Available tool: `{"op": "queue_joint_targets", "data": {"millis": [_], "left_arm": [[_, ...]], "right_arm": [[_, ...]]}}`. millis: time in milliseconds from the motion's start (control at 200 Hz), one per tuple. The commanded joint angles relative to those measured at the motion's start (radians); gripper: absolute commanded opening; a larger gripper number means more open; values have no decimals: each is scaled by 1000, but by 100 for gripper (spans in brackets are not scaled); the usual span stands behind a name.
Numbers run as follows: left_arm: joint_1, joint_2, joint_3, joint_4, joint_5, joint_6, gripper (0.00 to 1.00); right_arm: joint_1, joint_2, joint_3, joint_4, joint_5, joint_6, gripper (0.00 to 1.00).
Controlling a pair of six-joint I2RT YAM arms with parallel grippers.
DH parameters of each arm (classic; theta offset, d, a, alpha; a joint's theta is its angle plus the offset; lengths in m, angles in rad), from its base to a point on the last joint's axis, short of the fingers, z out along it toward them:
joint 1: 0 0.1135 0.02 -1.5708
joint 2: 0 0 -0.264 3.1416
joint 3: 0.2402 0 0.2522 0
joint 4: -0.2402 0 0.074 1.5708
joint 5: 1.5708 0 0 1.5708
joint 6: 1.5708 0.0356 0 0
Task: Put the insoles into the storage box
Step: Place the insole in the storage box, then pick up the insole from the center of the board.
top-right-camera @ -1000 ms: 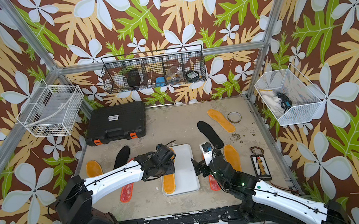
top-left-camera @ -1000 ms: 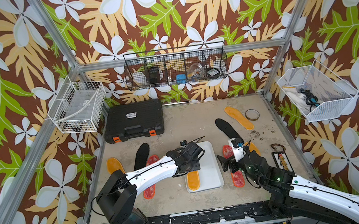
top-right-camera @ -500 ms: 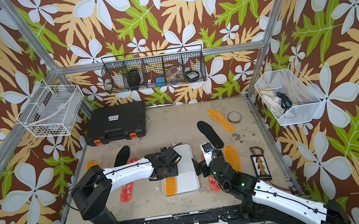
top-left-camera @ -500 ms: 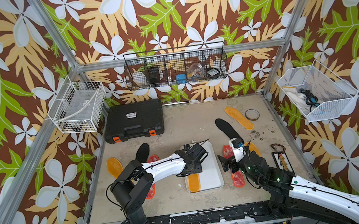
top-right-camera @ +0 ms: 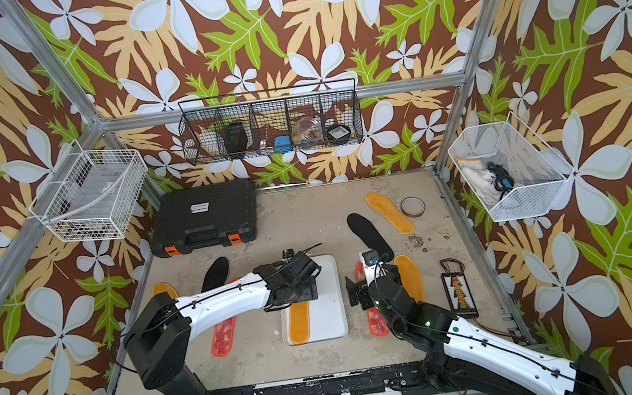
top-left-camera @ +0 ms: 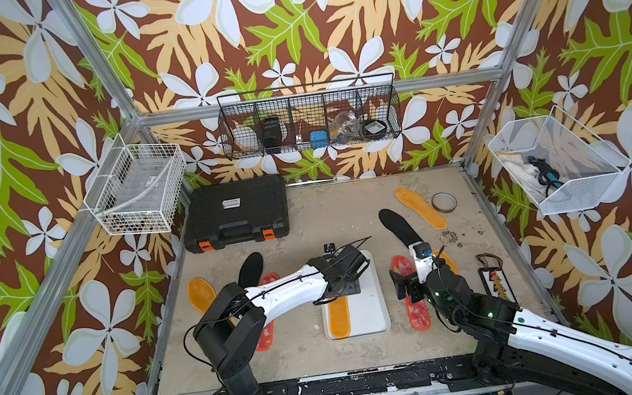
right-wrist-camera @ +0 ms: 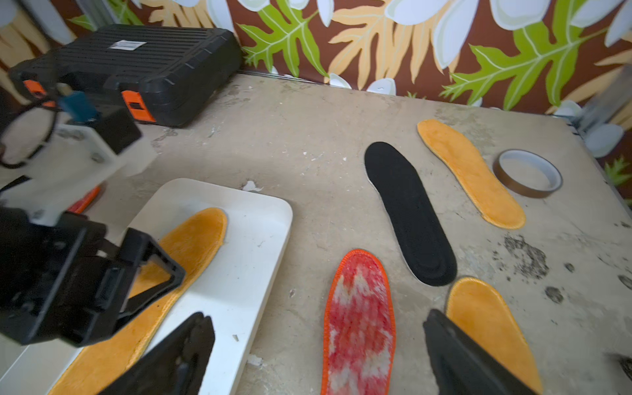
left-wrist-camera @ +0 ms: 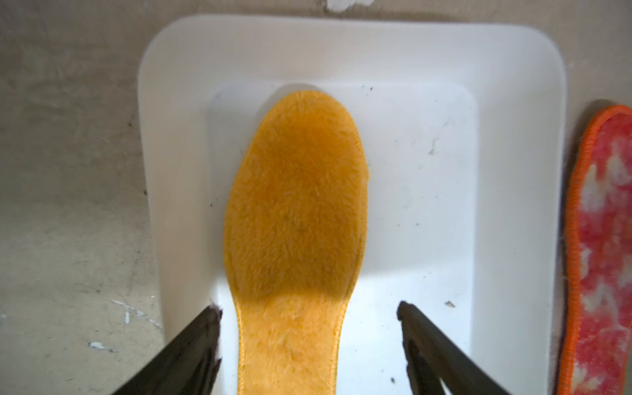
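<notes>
Letting go looks like the step in hand: the left tool (left-wrist-camera: 309, 311) hangs low over the storage box (left-wrist-camera: 513, 58) with its jaws spread to either side of a fuzzy orange insole (left-wrist-camera: 294, 205), touching neither edge as far as I can see. That insole lies flat inside the box, along its length. The right tool (right-wrist-camera: 318, 316) is spread wide as well and holds nothing; it hovers above a red-white insole (right-wrist-camera: 359, 318) lying on the bench (right-wrist-camera: 307, 136) just beside the box. The next move, I judge, calls for the left arm to lift clear of the box. The right tool would then come down on the near orange insole beside the right arm, which is thin and flat against the bench, so it would need catching by an edge. Counted in the top views, there are eight insoles and one box. Four are orange: the one in the box, a near orange insole (top-right-camera: 410, 282) beside the right arm, a far orange insole (top-left-camera: 419, 209) next to a tape roll (top-left-camera: 444, 202), and a left orange insole (top-left-camera: 202, 294). Two are red-white, the second red-white insole (top-right-camera: 223, 337) lying partly under the left arm. Two are black: a right black insole (top-left-camera: 398, 229) and a left black insole (top-left-camera: 251, 268). Seven remain on the bench.
</notes>
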Motion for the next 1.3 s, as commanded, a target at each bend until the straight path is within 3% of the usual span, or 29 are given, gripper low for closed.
{"op": "queue_joint_targets", "data": {"millis": [0,80,190,365,490,611,786,966,1296], "left_arm": [[-1,-44,40,-39,-55,30,84],[-4,-103,67,-47,-88,56,84],[-4,-228,24,28,-123,141,84],[-4,-504,-246,288,-61,312,92],[-3,-700,-434,428,8,325,100],[-4,-810,-527,435,-10,301,100],[-3,-787,-561,396,-12,298,100],[-4,-698,-545,391,1,310,100],[-4,-650,-534,404,-11,335,100]], "right_arm": [[-99,-22,25,-95,-35,71,100],[-205,-39,36,-124,-102,90,100],[-274,-11,59,-154,-151,136,100],[-421,169,119,-270,-207,220,98],[-575,227,67,-250,-292,231,97],[-603,260,45,-216,-312,237,98],[-603,331,17,-190,-291,232,99],[-603,396,14,-184,-168,260,100],[-603,490,5,-158,-207,265,95]]}}
